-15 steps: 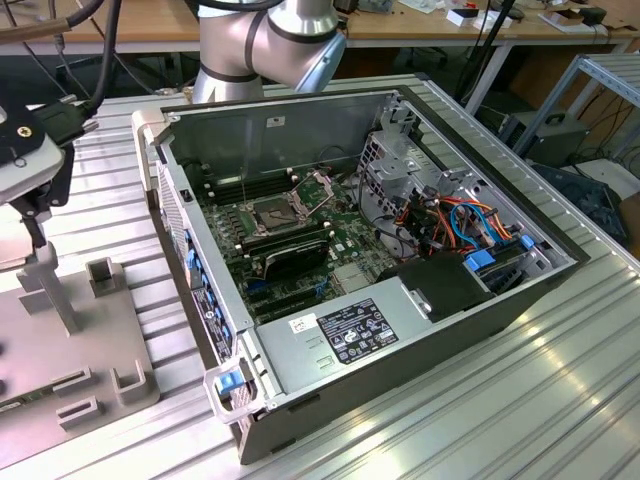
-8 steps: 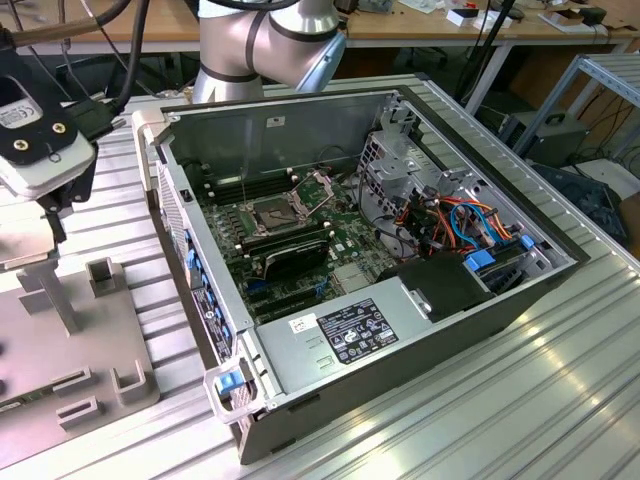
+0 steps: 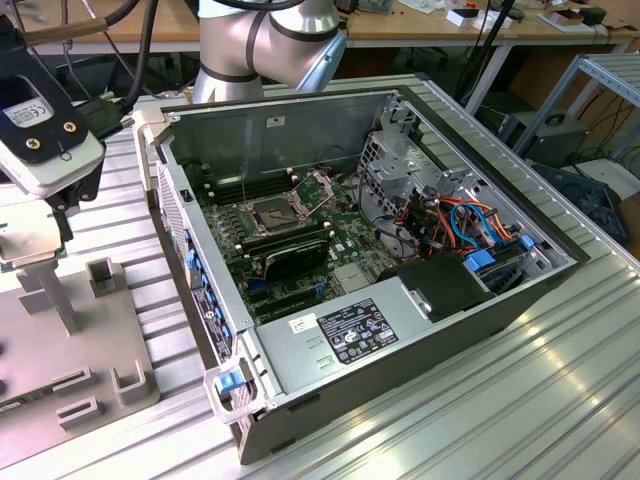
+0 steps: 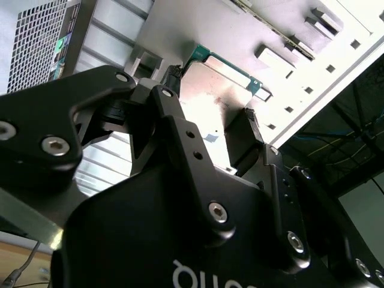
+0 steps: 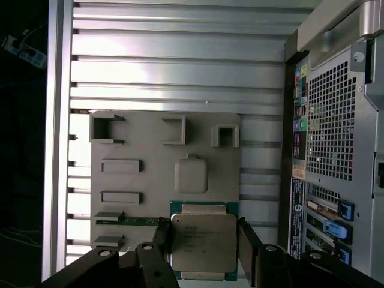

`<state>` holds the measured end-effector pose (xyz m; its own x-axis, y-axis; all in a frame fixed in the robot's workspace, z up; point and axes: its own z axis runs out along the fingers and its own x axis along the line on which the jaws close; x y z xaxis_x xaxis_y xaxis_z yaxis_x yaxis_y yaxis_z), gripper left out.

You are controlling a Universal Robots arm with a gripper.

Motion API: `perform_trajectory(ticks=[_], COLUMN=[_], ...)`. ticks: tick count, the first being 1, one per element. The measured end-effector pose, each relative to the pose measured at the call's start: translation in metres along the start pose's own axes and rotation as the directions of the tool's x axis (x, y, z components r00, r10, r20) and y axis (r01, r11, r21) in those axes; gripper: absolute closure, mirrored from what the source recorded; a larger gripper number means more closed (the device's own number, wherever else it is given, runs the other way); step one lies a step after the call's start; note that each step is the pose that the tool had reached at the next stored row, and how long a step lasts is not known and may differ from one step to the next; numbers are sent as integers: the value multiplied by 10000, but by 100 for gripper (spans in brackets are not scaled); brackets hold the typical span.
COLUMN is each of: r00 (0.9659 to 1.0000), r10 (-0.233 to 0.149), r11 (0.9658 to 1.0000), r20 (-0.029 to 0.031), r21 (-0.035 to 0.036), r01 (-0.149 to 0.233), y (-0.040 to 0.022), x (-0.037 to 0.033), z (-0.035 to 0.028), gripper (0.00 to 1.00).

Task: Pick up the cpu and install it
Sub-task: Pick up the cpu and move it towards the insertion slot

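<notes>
On the ribbed metal surface (image 3: 520, 420), what's the biggest item? (K)

Computer case (image 3: 430, 365), mid-frame in the exterior view. It lies on its side with the cover off, so the board faces up for top-down access. The arm (image 3: 260, 40) is rooted at twelve o'clock from it. (R)

And at nine o'clock from the case? (K)

Grey fixture plate (image 3: 40, 385) on the exterior view's left, with brackets and slots. Reads as a parts rack. (R)

Socket? (K)

Motherboard socket (image 3: 275, 212), about ten o'clock inside the case, its metal frame (image 3: 318, 185) swung up. Judged: left open to receive the chip. The recess looks dark, with no silvery face in it. (R)

Gripper (image 5: 203, 223)? (K)

Over the fixture plate, well apart from the socket. The fingers (image 5: 247, 240) are drawn in to chip width, one against each of two opposite edges of the cpu (image 5: 203, 243). In the second wrist view the cpu (image 4: 213, 99) shows a bright face and a green rim between them. The edge grip likely keeps the pads off the face and the contact side. (R)

Lifted clear? (K)

Yes. Install not yet done. (R)
</notes>
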<state>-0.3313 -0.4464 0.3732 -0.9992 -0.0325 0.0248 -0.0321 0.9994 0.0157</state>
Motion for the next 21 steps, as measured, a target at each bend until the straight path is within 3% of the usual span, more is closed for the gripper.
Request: perform_trajectory(ticks=[4, 21], r00=[10000, 10000], r10=[-2, 0], r11=[10000, 10000], r20=[1, 1], r21=[0, -1], r01=[2, 0], y=[-1, -9], x=[-16, -277], z=[0, -4], gripper=[45, 45])
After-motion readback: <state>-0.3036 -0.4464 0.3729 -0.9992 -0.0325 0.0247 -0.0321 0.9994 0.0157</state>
